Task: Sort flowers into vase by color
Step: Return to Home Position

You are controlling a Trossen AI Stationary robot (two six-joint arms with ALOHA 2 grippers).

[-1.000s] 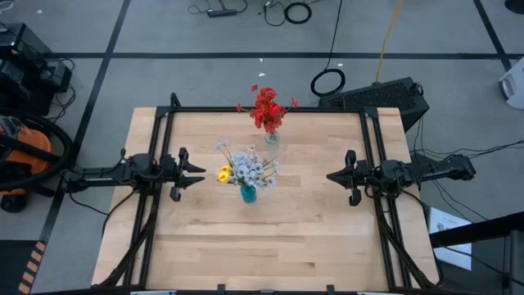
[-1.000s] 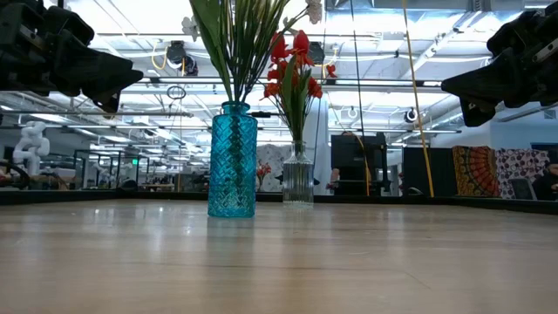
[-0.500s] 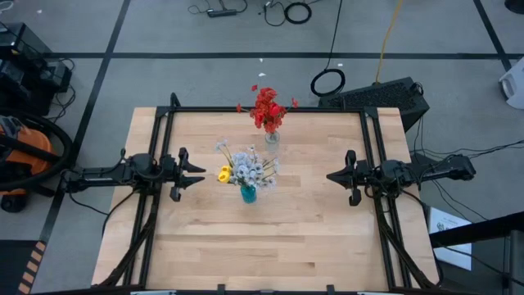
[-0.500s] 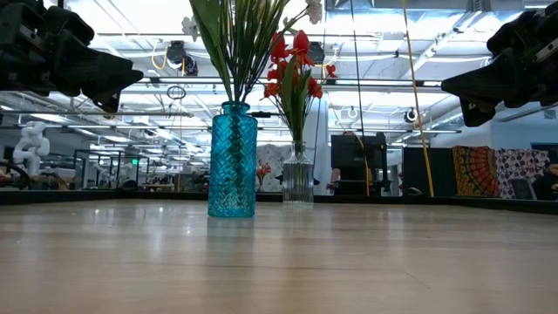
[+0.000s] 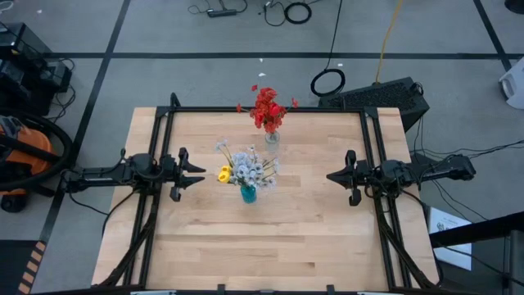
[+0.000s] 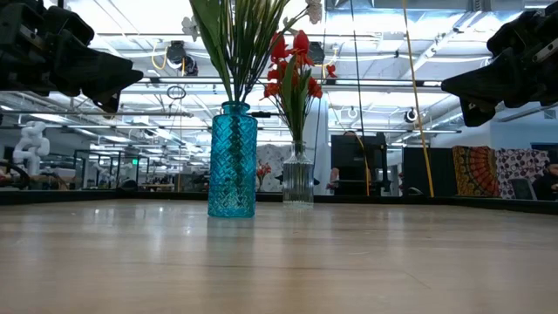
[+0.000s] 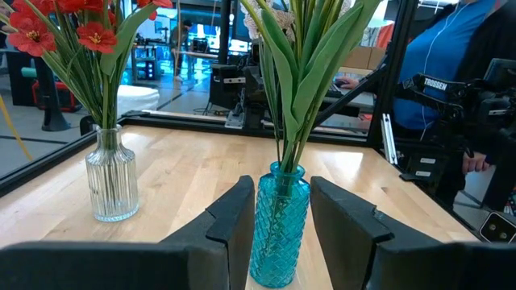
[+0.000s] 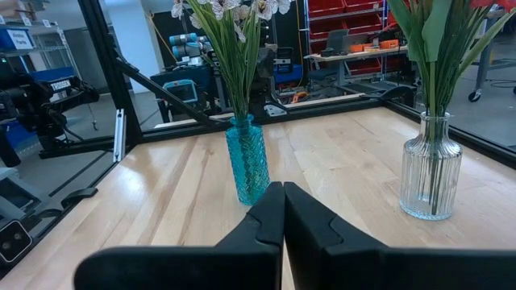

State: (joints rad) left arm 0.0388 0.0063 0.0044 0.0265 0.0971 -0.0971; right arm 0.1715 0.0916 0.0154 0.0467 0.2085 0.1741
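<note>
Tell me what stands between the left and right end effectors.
High view: the blue vase, holding white and yellow flowers, stands between left end effector and right end effector; bare table either side.

Blue vase stands near clear vase holding red flowers.

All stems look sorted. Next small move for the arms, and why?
Likely just shut the left claw and hold. The red flowers stand in the clear vase, the white flowers and yellow flower in the blue vase, and no stem lies on the table. Both claws sit at its sides; the right claw is shut, the left open.
</note>
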